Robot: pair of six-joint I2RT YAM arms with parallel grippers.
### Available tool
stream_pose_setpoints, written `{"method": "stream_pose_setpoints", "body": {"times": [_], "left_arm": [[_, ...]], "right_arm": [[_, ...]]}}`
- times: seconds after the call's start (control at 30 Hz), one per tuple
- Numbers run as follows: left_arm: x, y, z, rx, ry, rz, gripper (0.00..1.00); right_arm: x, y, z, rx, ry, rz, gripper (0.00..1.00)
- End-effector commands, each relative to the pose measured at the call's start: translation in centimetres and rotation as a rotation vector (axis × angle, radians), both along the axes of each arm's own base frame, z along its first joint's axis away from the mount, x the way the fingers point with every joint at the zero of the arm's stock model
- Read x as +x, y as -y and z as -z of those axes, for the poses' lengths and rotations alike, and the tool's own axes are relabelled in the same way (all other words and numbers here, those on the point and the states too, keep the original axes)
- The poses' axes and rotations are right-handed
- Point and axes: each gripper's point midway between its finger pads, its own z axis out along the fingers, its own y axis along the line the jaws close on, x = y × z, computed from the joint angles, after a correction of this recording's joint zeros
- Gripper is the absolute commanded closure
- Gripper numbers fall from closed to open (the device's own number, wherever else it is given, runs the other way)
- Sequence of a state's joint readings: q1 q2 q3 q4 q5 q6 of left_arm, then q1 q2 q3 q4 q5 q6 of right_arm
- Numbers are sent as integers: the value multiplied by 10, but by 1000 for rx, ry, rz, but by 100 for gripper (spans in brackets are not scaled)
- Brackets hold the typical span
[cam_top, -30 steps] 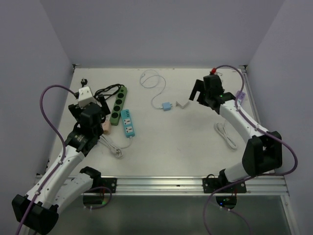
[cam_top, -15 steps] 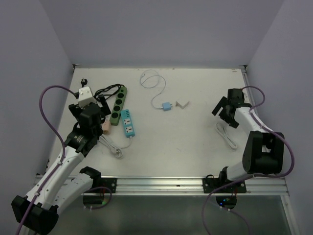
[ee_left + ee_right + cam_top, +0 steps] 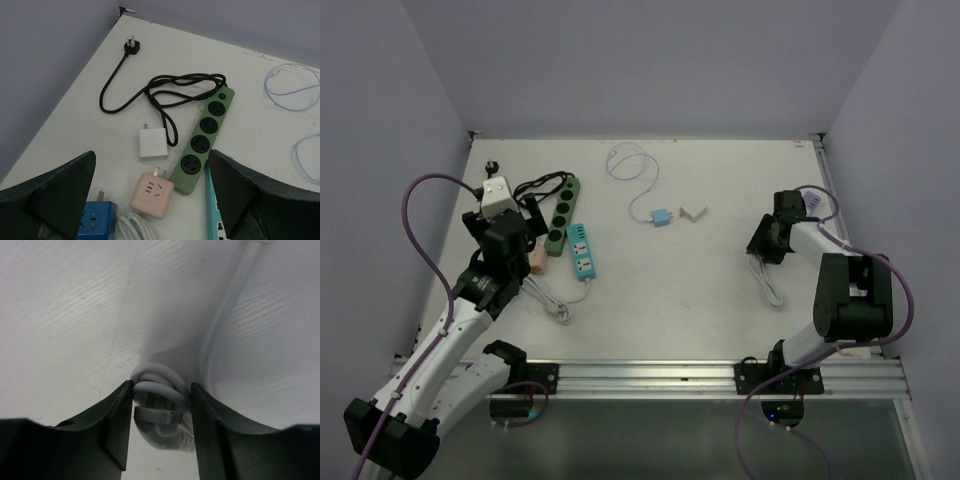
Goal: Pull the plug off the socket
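On the table (image 3: 670, 290), L gripper (image 3: 151, 165) hangs spread wide over the green power strip (image 3: 207, 137) at 9 o'clock. R gripper (image 3: 160, 390), at 3 o'clock, pinches a white cord (image 3: 155, 372). Small blue socket (image 3: 661, 217) sits near 12 o'clock w/ the white plug (image 3: 695, 213) just beside it.

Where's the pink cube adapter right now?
Left side of the table; in the left wrist view the pink cube adapter lies bottom centre, beside the near end of the green power strip, just below the white charger.

Left arm (image 3: 498, 255) raised, jaws wide apart, right arm (image 3: 808, 236) folded low, jaws clamped
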State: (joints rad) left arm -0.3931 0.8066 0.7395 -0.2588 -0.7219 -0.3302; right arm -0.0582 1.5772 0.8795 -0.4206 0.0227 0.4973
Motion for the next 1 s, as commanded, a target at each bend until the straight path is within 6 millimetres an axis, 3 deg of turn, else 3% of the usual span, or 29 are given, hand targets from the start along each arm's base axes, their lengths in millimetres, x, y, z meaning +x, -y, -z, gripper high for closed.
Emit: {"method": "stream_pose_setpoints", "body": {"times": [0.0,0.07,0.13,0.17,0.23,0.27,0.47,0.57,0.7,0.77,0.93,0.97], "left_arm": [[5,1,-6,-30,38,-8,2],[5,1,-5,-28,34,-6,2],[6,2,-4,-29,32,-5,2],[5,1,-3,-27,29,-7,3],[6,2,-3,-27,29,-7,3],[6,2,-3,-28,27,-6,3],[7,3,1,-24,17,-3,3],[8,3,1,-25,15,-2,3],[9,5,4,-26,9,4,3],[10,6,6,-25,1,13,3],[13,14,10,-35,-14,51,3],[14,16,12,-38,-17,60,3]], "right_arm": [[-21,-51,13,109,-62,-145,59],[-28,-67,16,103,-77,-195,65],[-43,-106,22,120,-98,-304,75],[-45,-107,25,124,-105,-294,75],[-63,-136,30,139,-128,-366,80],[-73,-157,31,141,-128,-435,80],[-119,-230,29,165,-163,-656,81],[-159,-269,25,168,-194,-823,81],[-187,-296,18,146,-208,-971,78],[-197,-295,17,103,-227,-1033,73],[-205,-305,-1,124,-175,-1103,51],[-201,-311,-12,146,-123,-1110,45]]}}
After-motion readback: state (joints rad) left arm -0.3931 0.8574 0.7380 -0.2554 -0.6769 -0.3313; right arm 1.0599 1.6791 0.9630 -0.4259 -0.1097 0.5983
